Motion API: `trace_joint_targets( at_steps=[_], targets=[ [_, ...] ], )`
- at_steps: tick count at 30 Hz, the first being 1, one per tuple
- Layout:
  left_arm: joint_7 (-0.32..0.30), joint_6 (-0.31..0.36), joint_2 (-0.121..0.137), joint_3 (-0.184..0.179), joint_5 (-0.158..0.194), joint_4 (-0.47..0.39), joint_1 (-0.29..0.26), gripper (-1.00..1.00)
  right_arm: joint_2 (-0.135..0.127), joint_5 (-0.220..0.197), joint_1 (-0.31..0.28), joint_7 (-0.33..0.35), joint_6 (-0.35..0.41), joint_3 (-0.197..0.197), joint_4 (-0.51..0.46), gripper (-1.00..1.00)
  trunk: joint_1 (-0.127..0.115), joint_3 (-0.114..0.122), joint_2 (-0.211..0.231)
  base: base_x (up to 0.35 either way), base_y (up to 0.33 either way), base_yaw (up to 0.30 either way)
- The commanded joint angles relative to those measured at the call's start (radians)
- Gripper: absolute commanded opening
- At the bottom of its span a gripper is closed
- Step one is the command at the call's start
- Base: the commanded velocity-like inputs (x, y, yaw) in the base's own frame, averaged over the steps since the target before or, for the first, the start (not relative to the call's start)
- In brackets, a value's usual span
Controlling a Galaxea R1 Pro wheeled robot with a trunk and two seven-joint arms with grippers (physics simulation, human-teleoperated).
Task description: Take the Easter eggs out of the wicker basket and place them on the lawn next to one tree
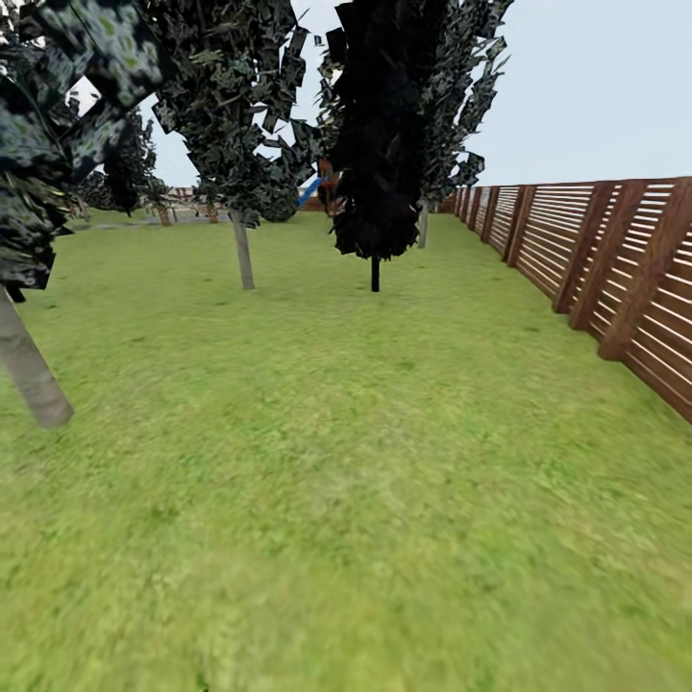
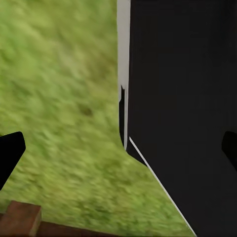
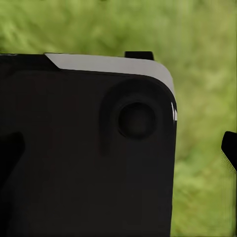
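Plainly the robot is on its way. From the head camera, the lawn point(image 1: 327, 500) fills the lower two thirds of the frame, flat green grass running back to a line of trees. A slatted brown wooden fence point(image 1: 615, 269) runs down the right edge. At the far left a pale leaning trunk point(image 1: 29, 370) comes up from the grass; a thin grey trunk point(image 1: 244, 252) stands upper left of centre, and a dark, almost black leafy tree point(image 1: 377, 135) stands at upper centre. Of the eggs and the basket I can say nothing of place from this spot — they lie somewhere beyond what the frames cover.

Through the left wrist camera, grass takes the left half and a black body panel point(image 2: 182, 113) with a pale edge takes the right. Dark fingertips point(image 2: 10, 153) sit at mid-left and mid-right edges, well apart with nothing between them, so the left gripper point(image 2: 118, 150) stands spread and empty. A brown block sits at the lower left corner.

Through the right wrist camera, a black housing point(image 3: 89, 148) with a round recess covers most of the frame, blurred grass behind. One fingertip point(image 3: 229, 148) shows at the right edge; whether the claw is spread or closed I cannot tell.

By my judgement the eggs will be light, hard, smooth and apt to roll, best pinched across the widest middle. No writing or brand is legible anywhere.
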Motion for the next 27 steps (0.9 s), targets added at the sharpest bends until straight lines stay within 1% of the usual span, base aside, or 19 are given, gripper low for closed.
trace_joint_targets(
  at_steps=[1, 27],
  targets=[
    [0.000, 0.000, 0.000, 0.000, 0.000, 0.000, 0.000, 1.00, 0.000, 0.000, 0.000, 0.000, -0.003, 0.000, 0.001, 1.00, 0.000, -0.001, 0.000, 0.000, 0.000, 0.288],
    [0.000, 0.000, 0.000, 0.000, 0.000, 0.000, 0.000, 1.00, 0.000, 0.000, 0.000, 0.000, -0.003, 0.000, 0.001, 1.00, 0.000, -0.001, 0.000, 0.000, 0.000, 0.288]
  ],
)
